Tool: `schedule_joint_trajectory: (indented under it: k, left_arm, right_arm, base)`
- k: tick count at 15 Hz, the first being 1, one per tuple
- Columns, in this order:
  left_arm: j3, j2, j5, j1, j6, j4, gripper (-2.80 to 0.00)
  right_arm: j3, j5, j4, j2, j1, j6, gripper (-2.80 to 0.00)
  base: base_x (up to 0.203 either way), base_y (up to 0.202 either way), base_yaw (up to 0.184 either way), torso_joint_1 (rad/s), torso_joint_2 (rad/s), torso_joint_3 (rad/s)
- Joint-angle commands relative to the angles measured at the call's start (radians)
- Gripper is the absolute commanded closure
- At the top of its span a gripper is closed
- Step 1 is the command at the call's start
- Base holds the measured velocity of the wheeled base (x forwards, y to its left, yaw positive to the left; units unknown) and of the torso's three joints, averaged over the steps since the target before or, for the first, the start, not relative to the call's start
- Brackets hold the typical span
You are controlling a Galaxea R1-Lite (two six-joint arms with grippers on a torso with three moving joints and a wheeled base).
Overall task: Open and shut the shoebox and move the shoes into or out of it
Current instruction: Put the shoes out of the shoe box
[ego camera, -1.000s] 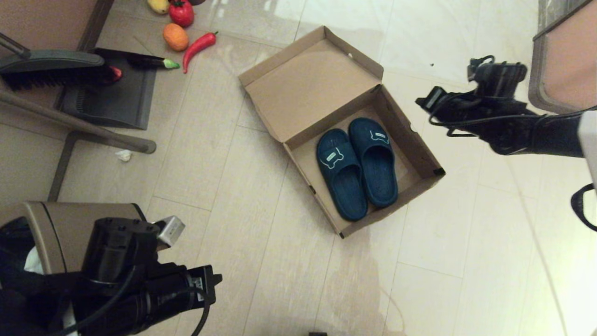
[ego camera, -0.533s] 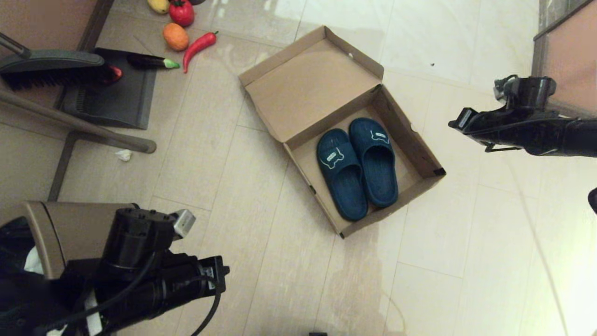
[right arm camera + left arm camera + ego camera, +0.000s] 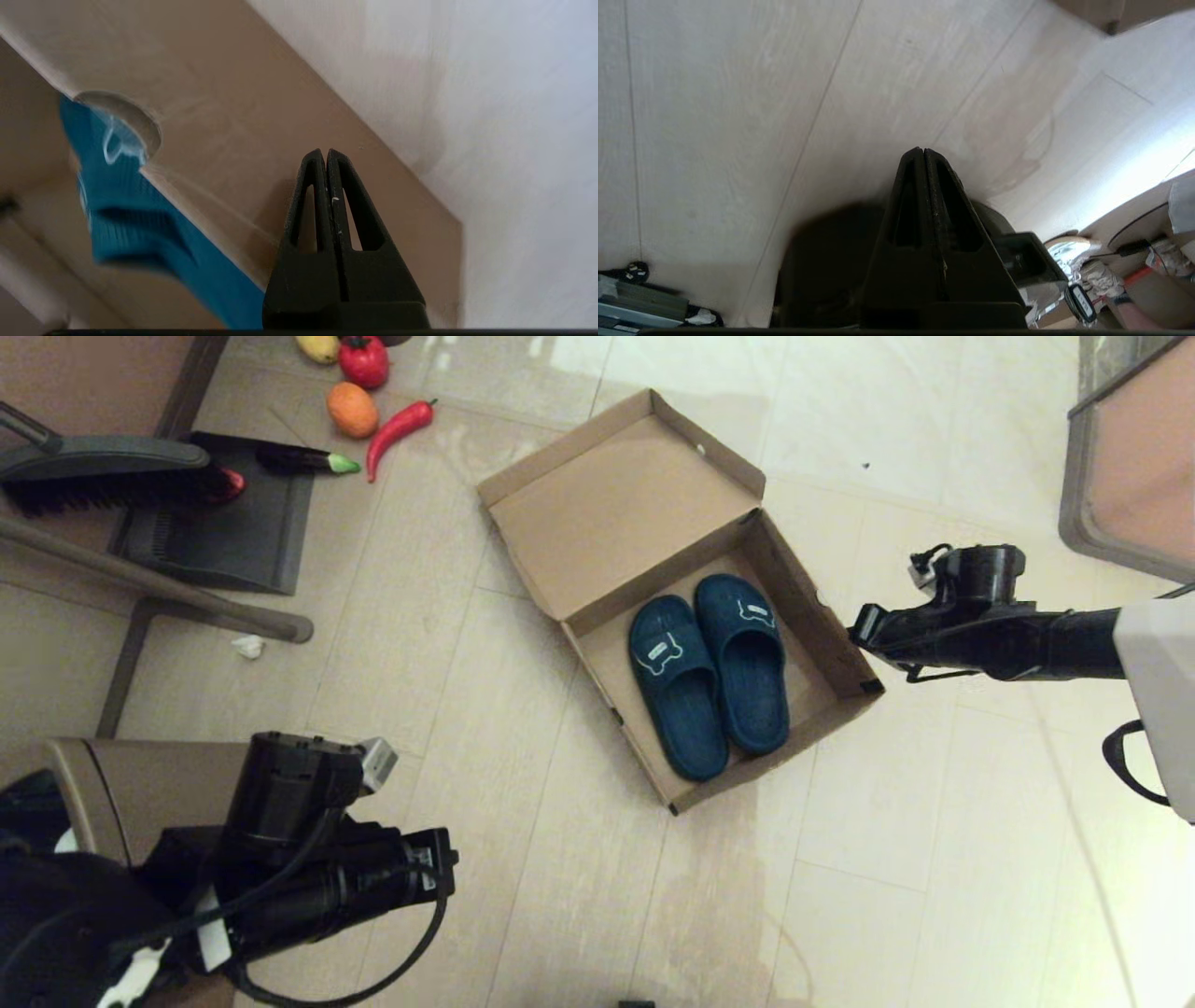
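The brown cardboard shoebox (image 3: 831,639) lies open on the floor, its flap lid (image 3: 611,504) folded back flat. Two navy slide slippers (image 3: 709,672) rest side by side inside it, white outlines on their straps. My right gripper (image 3: 861,625) presses against the box's right wall, shut and empty. In the right wrist view its closed tips (image 3: 325,153) point at that wall (image 3: 261,121), with one slipper (image 3: 140,219) seen past the rim. My left gripper (image 3: 923,150) is shut and empty, high above the floor at the near left, far from the box.
A brown trash bin (image 3: 140,793) stands under my left arm. Toy vegetables (image 3: 373,392), a brush and dustpan (image 3: 187,513) and chair legs (image 3: 159,588) sit at the far left. A cabinet corner (image 3: 1130,467) is at the far right.
My right arm swung down and toward the box, ending beside its right wall. The box shifted slightly to the left. The left arm crept a little forward.
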Motion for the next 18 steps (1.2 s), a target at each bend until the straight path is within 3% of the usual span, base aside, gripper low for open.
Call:
schedule_joint_trajectory:
  k: [1,4,8,12,15,18]
  left_arm:
    - [-0.05,0.042,-0.001,0.013,-0.002,0.0,0.0]
    - [-0.146,0.104,0.001,0.022,0.003,0.002,0.0]
    - [-0.262,0.196,-0.001,0.076,0.025,0.019,0.0]
    - [-0.251,0.204,-0.002,0.079,0.023,0.016,0.0]
    - [-0.265,0.214,-0.002,0.073,0.026,0.016,0.0]
    - [-0.265,0.215,0.003,0.054,0.026,0.013,0.0]
  right_arm:
    - [0.027,0.009,0.037,-0.03,-0.002,0.001,0.0]
    - [0.224,0.087,0.065,-0.127,-0.001,-0.025,0.0]
    - [0.606,0.133,0.062,-0.296,0.028,-0.147,0.0]
    - [0.909,0.142,-0.069,-0.439,0.07,-0.177,0.0]
    - [0.873,0.128,-0.236,-0.367,-0.02,-0.176,0.0]
    - [0.81,0.102,-0.254,-0.287,-0.005,-0.176,0.0]
  base:
    - [0.0,0.0,0.0,0.0,0.0,0.0]
    - [0.0,0.0,0.0,0.0,0.0,0.0]
    - [0.0,0.0,0.0,0.0,0.0,0.0]
    - [0.0,0.0,0.0,0.0,0.0,0.0]
    - [0.0,0.0,0.0,0.0,0.0,0.0]
    - [0.0,0.0,0.0,0.0,0.0,0.0]
